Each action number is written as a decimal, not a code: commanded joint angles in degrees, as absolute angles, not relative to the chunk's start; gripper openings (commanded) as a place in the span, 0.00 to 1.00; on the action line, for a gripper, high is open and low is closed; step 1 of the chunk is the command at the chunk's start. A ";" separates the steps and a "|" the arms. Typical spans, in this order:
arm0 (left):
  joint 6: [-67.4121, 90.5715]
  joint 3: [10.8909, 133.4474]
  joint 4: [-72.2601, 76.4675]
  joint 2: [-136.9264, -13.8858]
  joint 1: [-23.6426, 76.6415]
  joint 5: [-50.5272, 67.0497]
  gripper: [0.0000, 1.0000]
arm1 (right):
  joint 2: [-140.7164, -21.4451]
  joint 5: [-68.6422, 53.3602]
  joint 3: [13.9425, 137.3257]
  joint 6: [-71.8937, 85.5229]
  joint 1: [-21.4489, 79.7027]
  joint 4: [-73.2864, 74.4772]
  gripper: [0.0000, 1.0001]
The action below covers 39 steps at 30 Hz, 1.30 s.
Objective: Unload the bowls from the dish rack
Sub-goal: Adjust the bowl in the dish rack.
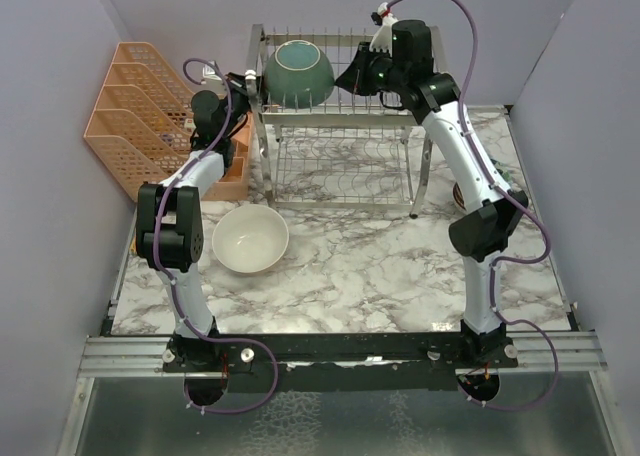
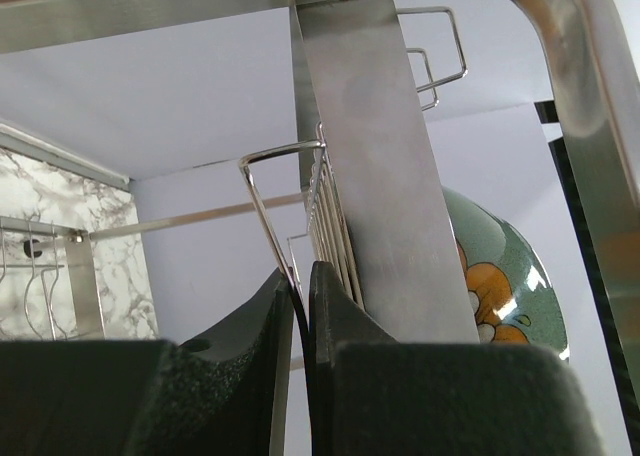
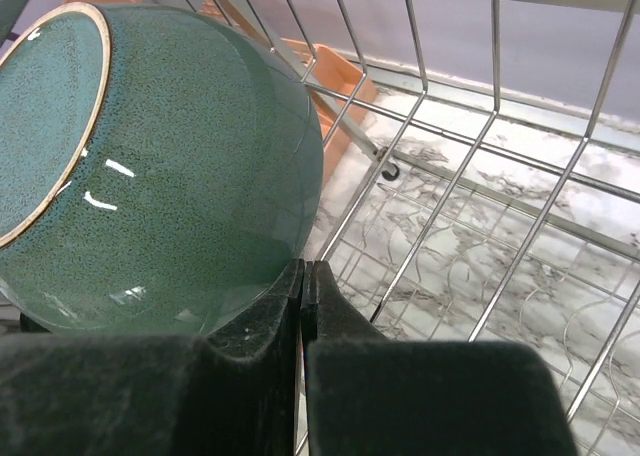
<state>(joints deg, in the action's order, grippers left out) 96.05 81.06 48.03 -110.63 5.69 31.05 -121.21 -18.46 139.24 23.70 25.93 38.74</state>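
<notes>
**Top external view.** A two-tier silver wire dish rack (image 1: 340,119) stands at the far side of the marbled bench (image 1: 380,266), beside an orange plastic mesh organizer (image 1: 130,116). One cream round ceramic bowl (image 1: 250,239) sits upright on the bench in front of the rack, by the left arm; judged from this, one unloading is done. A teal glazed ceramic bowl (image 1: 298,74) stands on edge in the upper tier and is left to unload. No bowl shows on the lower tier, and no small bowls can be made out. The left end effector (image 1: 243,79) is at the rack's left end, and the right end effector (image 1: 352,79) is just right of the teal bowl.

**Left wrist view.** The left end effector (image 2: 303,276) is clenched with a rack wire between its fingers, beside a flat rack upright. Beyond it the teal bowl (image 2: 500,276) shows an orange motif.

**Right wrist view.** The right end effector (image 3: 303,271) is likewise clenched but empty, its tips at the teal bowl's (image 3: 170,156) outer wall. Whether they touch it cannot be told.
</notes>
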 commanded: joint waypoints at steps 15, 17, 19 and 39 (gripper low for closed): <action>92.66 85.85 61.44 -102.93 12.27 33.94 0.06 | -124.54 -55.70 138.63 44.08 35.14 21.30 0.01; 92.68 85.92 61.44 -103.08 12.30 33.93 0.06 | -124.21 -56.50 138.19 46.27 34.84 18.80 0.01; 92.81 85.96 61.44 -103.24 12.30 34.00 0.06 | -123.79 -57.04 138.30 47.86 34.64 17.15 0.01; 93.72 84.52 62.46 -103.67 12.26 33.76 0.06 | -121.35 -61.46 132.60 59.01 33.76 2.13 0.01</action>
<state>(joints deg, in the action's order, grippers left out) 95.68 81.06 47.90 -109.73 4.40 29.56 -121.34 -25.50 134.87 42.46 24.29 28.58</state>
